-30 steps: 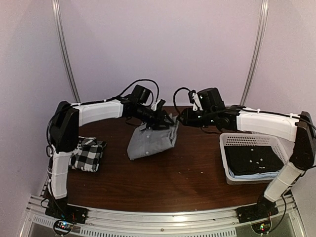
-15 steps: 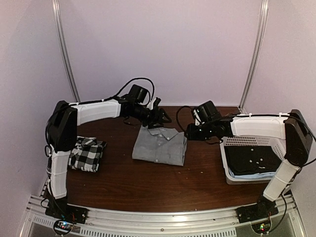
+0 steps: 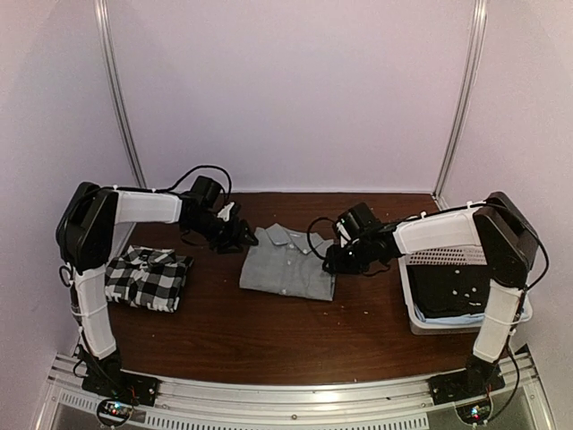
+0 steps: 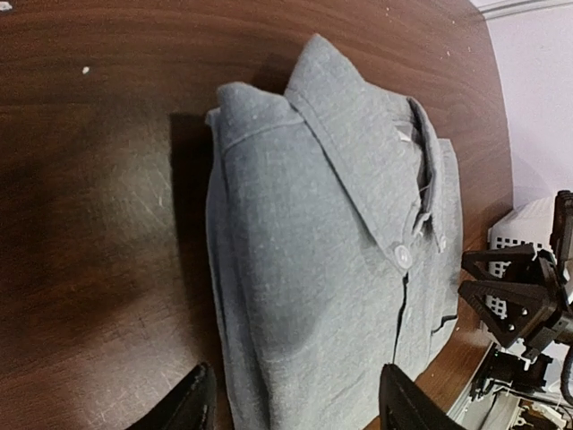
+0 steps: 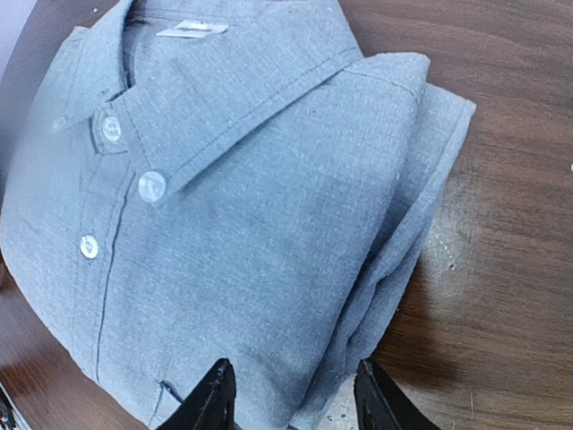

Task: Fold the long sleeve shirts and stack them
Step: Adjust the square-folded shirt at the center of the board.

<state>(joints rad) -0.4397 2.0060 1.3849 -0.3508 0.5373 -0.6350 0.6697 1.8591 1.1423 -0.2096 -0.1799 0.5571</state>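
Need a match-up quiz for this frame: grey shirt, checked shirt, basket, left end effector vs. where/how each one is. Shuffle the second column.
Column 1
1. grey shirt
2. checked shirt
3. basket
4. left end effector

Column 2
A. right side of the table, dark clothes inside
B. open, beside the grey shirt's collar
C. folded, left side of the table
D. folded, middle of the table

Pairs: 1-D, 2-C, 3-A, 4-B

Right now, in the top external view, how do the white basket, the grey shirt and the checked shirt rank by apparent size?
1. white basket, clearly the largest.
2. grey shirt.
3. checked shirt.
The two folded shirts look nearly alike; the grey one seems only slightly bigger, so that order is unsure.
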